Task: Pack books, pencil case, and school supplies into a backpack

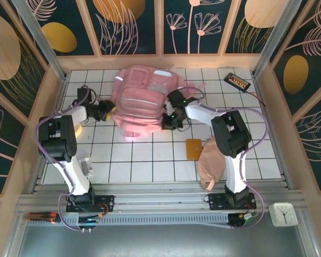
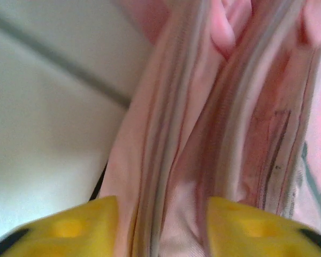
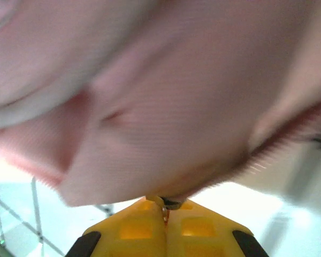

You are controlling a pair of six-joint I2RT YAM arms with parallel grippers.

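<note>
Backpack: the large bright pink fabric backpack (image 1: 142,99) with silver-grey trim lies at the far middle of the white tiled desk (image 1: 134,160), between the two arms.
Left gripper: the left gripper (image 1: 105,111) is at the left edge of the backpack. In the wrist view of the left gripper (image 2: 161,206) the yellow jaws stand part way apart and a thick fold of pink fabric and grey trim fills the gap, but they are opening, not clamped on this fold.
Right gripper: the right gripper (image 1: 169,120) is at the near right side of the backpack. In its wrist view the right gripper (image 3: 164,203) has the jaws clenched together on a small metal zipper pull (image 3: 165,205).
Waiting things: the soft peach-pink fabric pencil case (image 1: 209,163) lies near right, partly under the right arm. The small flat orange square pad (image 1: 193,149) lies just beside it on the left.
Other thing: a black rectangular gadget (image 1: 238,81) is at the far right corner.
Step in hand: most likely opening the zipper, so packing of these two things is not yet begun.
How to do it well: draw the pull along the line of the zipper, low and slowly, not upward. The left jaws should hold the fold against the pull, so that the fabric is tight and the teeth part.
Risk: the small pull can slip out, or the whole backpack can slide instead of opening.
</note>
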